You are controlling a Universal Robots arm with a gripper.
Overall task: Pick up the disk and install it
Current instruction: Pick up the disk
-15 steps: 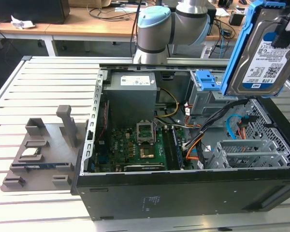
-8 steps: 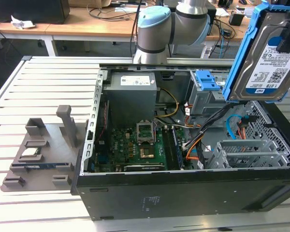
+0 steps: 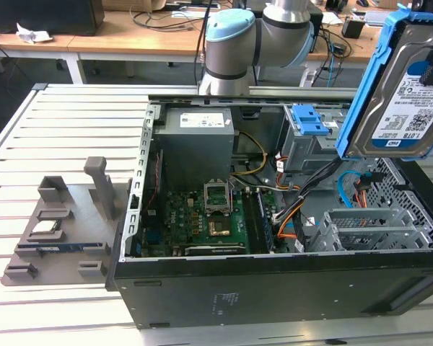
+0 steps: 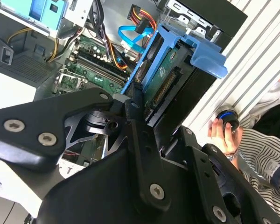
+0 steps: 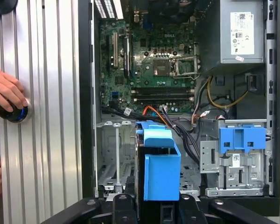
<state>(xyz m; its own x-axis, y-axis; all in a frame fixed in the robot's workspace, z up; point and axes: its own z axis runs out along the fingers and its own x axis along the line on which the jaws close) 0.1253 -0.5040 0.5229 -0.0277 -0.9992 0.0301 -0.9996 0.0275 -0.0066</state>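
Exterior view: disk lifted, tilted, above the computer case.
Gripper: apparently pinching the disk's flat faces.
Progress: picked up; not yet installed.

Your drive cage stands open-topped at the lower right of the exterior view. The air above it is free up to the disk, which is tilted at the upper right, clamped in the gripper. Watch the blue cable and the orange-and-black wire bundle crowding the cage's inner side. A person's hand rests on the slatted table, just outside the case.
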